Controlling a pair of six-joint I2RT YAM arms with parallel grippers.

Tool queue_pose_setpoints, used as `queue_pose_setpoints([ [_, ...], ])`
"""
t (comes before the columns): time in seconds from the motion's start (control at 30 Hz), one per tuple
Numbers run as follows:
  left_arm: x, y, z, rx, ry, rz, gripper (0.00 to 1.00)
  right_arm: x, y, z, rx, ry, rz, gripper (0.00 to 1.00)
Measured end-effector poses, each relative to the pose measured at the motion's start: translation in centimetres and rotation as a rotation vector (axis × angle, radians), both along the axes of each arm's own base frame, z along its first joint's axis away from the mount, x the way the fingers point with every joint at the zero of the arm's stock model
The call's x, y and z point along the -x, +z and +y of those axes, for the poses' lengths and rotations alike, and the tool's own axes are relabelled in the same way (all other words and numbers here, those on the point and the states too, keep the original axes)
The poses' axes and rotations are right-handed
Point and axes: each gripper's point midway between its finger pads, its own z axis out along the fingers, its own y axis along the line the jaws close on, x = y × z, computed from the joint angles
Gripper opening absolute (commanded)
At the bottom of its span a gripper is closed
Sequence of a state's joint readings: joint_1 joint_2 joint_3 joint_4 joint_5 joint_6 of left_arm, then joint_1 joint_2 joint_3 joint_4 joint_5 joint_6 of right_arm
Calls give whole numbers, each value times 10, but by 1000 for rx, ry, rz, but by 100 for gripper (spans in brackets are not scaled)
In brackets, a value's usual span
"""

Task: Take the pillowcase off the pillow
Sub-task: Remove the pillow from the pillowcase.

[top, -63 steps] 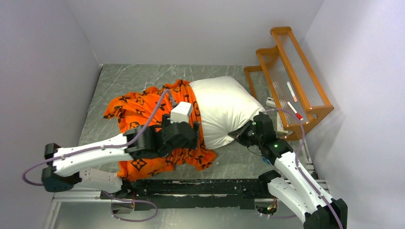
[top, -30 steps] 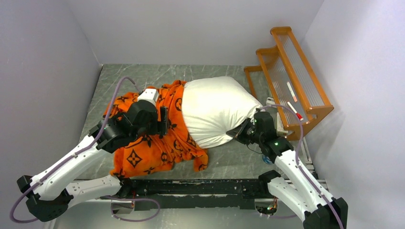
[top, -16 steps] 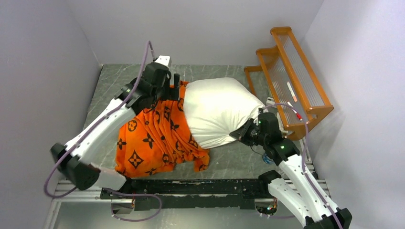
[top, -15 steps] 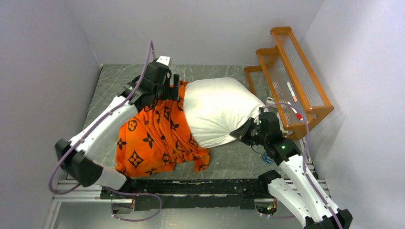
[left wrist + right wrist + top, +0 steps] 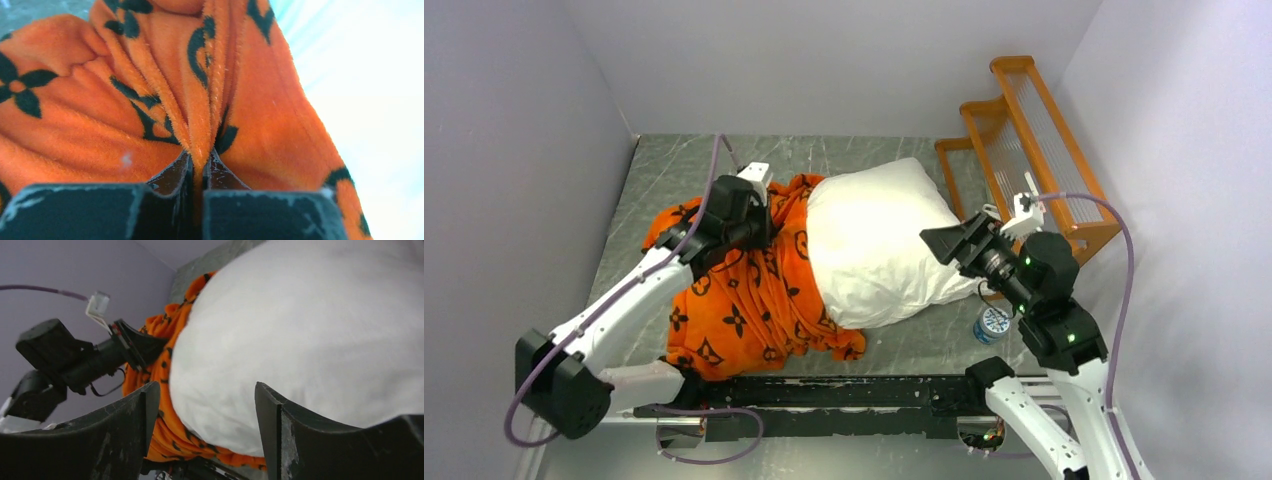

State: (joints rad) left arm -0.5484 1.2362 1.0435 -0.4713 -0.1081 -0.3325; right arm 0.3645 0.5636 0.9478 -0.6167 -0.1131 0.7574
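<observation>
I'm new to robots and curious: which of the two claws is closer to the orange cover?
Left. The left gripper pinches a fold of the orange cover; the right gripper is open by the bare end of the pillow, away from the cover.

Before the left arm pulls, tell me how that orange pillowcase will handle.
Probably floppy: the pillowcase lies in deep folds. Its fuzzy pile, pinched in the shut left gripper, should resist slipping. It likely drags on the pillow it partly covers.

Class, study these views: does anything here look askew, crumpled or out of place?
The pillowcase is bunched in crumpled folds over the left end of the pillow, one fold pinched by the left gripper. Nothing looks spilled or damaged.
</observation>
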Motion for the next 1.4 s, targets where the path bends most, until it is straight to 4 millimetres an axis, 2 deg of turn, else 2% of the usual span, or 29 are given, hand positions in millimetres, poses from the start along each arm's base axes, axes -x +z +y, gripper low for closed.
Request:
queue_pose_setpoints([
  [0.1, 18, 5, -3, 49, -74, -27, 5, -13, 17, 12, 5, 46, -20, 72],
  [0.2, 37, 13, -4, 96, -134, -54, 5, -37, 20, 33, 20, 121, 13, 74],
  [0.37, 65, 23, -8, 167, -220, -75, 5, -79, -1, 80, 72, 291, 129, 81],
  [0.5, 77, 24, -12, 193, -271, -64, 5, -102, -20, 134, 214, 398, 173, 81],
  [0.6, 85, 27, -14, 201, -303, -67, 5, -122, -22, 169, 337, 403, 140, 82],
  [0.63, 88, 29, -14, 203, -312, -71, 5, -127, -25, 175, 367, 397, 130, 82],
  [0.7, 95, 34, -12, 209, -328, -79, 5, -138, -39, 176, 444, 355, 126, 77],
  [0.8, 104, 42, -8, 209, -333, -87, 5, -154, -72, 160, 554, 259, 180, 52],
  [0.87, 107, 46, -4, 202, -320, -92, 7, -153, -97, 149, 596, 226, 222, 33],
  [0.9, 107, 48, -1, 199, -311, -94, 30, -149, -114, 143, 612, 212, 249, 27],
  [1.0, 108, 49, 3, 185, -290, -86, 65, -127, -150, 131, 587, 189, 269, 23],
  [1.1, 108, 63, 4, 177, -285, -87, 82, -109, -154, 123, 488, 155, 218, 22],
  [1.27, 82, 109, -12, 167, -318, -161, 97, -88, -153, 119, 302, 126, 146, 22],
  [1.33, 66, 125, -22, 154, -346, -194, 97, -84, -157, 122, 256, 125, 141, 22],
  [1.4, 47, 131, -36, 132, -374, -203, 97, -83, -160, 126, 217, 124, 141, 22],
])
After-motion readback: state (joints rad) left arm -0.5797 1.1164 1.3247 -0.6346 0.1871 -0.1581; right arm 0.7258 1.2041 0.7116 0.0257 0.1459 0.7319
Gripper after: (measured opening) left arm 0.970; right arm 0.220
